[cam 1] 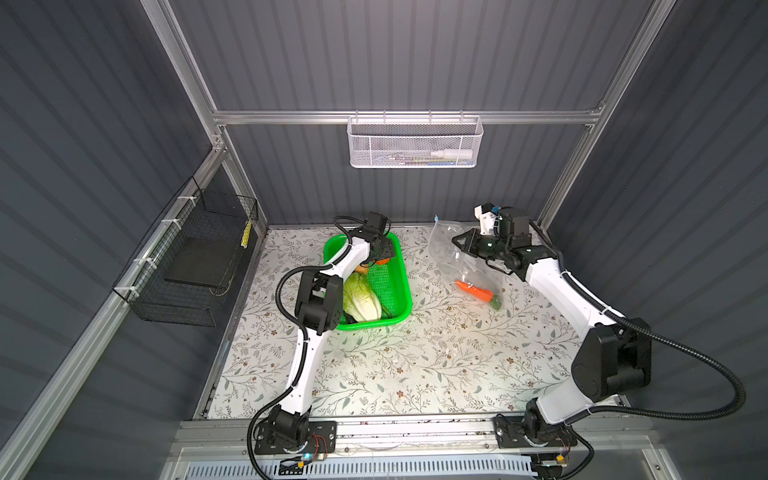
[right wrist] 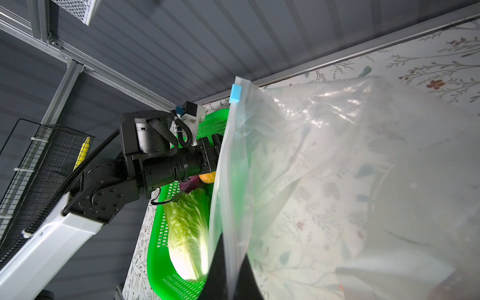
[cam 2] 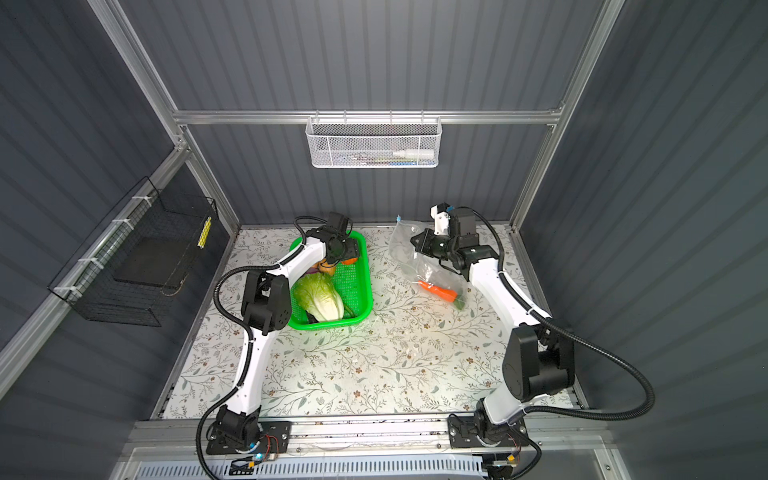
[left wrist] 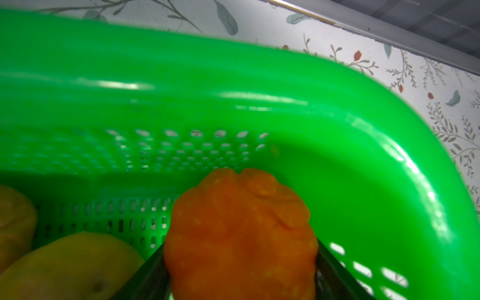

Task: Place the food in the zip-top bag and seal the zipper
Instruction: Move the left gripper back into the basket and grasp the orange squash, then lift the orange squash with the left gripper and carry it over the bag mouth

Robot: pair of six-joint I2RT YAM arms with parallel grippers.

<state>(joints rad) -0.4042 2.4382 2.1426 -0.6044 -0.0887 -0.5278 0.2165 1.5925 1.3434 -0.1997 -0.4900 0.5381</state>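
Left gripper (cam 1: 382, 253) straddled the pumpkin piece (left wrist: 241, 228) at the far right of the green basket (cam 1: 405, 286); a firm clamp could not be confirmed. Risk: the lumpy piece slipping, or catching the close basket wall on lifting.

Right gripper (cam 1: 460, 241) pinched the mouth edge of the zip-top bag (cam 1: 446, 249), far right, with the carrot (cam 1: 473, 291) inside. The limp mouth could sag shut.

Bare table (cam 1: 415, 365) lay between basket and bag.

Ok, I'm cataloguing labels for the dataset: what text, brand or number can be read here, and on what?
No text can be read in any view.
White bottle in the mesh basket: label, if any, too small.
Yellow strip on the black wire basket: markings too blurred.
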